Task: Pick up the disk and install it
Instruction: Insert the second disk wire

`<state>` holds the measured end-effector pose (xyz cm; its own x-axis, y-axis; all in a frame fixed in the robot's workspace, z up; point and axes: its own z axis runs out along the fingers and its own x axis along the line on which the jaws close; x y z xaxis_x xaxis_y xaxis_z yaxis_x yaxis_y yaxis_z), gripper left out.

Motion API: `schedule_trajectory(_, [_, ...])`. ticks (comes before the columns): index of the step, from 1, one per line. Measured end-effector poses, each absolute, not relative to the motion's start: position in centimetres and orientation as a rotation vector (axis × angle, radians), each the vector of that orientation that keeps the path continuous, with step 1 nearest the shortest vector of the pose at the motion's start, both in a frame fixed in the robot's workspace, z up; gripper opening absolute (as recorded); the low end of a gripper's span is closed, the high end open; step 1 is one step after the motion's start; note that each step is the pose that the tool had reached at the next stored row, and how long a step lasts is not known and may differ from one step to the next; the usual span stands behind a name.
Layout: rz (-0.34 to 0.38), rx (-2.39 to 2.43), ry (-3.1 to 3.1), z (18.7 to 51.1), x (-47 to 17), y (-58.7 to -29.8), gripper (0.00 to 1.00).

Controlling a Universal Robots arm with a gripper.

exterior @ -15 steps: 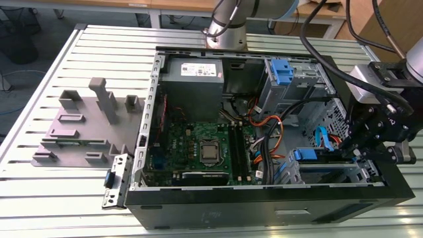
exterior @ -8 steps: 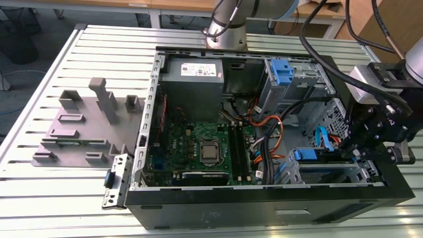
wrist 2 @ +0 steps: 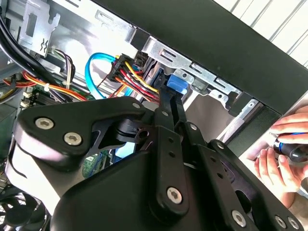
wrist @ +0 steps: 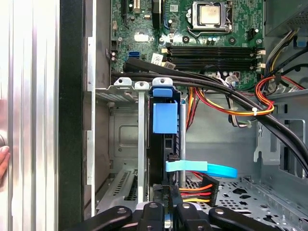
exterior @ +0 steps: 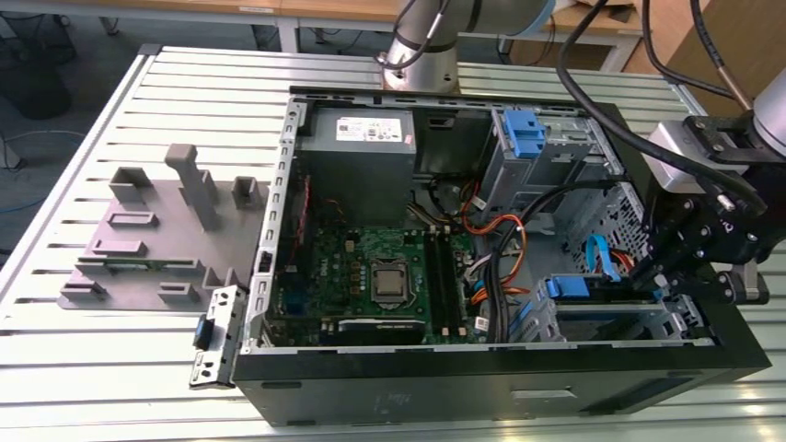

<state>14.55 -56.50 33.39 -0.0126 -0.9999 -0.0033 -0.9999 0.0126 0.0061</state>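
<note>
The disk (exterior: 575,288) stands on edge inside the lower drive cage (exterior: 614,324) of the open computer case, at the exterior view's right front corner. Its blue plastic rail and tab face up, and its flat faces are hidden by the cage walls. In the first wrist view the disk (wrist: 163,118) is edge-on between silver cage rails. My gripper (exterior: 664,293) reaches down into the cage. Its black fingers meet on the disk's edge in both wrist views: gripper (wrist: 166,208), gripper (wrist 2: 169,96), blue tab of the disk (wrist 2: 176,83).
Orange, red and black power cables (wrist: 226,108) and a blue data cable (wrist: 202,168) run close beside the cage. The motherboard (exterior: 368,272), a grey metal box (exterior: 359,147) and a second cage (exterior: 540,138) fill the case. A grey slotted tray (exterior: 160,230) lies outside. A person's hand (wrist 2: 284,144) is near the case.
</note>
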Motion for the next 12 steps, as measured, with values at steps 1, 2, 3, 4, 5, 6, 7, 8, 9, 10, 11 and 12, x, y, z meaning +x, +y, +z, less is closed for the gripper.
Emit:
schedule_trajectory(1, [-0.01,2.206,-2.234,33.39,14.55,-56.5,0.17])
schedule_trajectory(2, [-0.011,2.206,-2.234,33.4,14.55,-56.5,0.17])
schedule_trajectory(3, [-0.011,2.206,-2.234,33.46,14.55,-56.5,0.17])
schedule_trajectory(4, [-0.011,2.206,-2.234,33.59,14.55,-56.5,0.17])
schedule_trajectory(5, [-0.01,2.206,-2.234,33.72,14.55,-56.5,0.17])
schedule_trajectory(6, [-0.01,2.206,-2.234,33.82,14.55,-56.5,0.17])
schedule_trajectory(7, [-0.01,2.206,-2.234,33.88,14.55,-56.49,0.17])
schedule_trajectory(8, [-0.01,2.206,-2.234,33.89,14.54,-56.47,0.17])
schedule_trajectory(9, [-0.01,2.207,-2.235,33.89,14.52,-56.43,0.17])
schedule_trajectory(10, [-0.01,2.206,-2.235,33.9,14.48,-56.39,0.17])
schedule_trajectory(11, [-0.009,2.207,-2.235,33.9,14.42,-56.36,0.17])
schedule_trajectory(12, [-0.009,2.207,-2.235,33.9,14.33,-56.32,0.17])
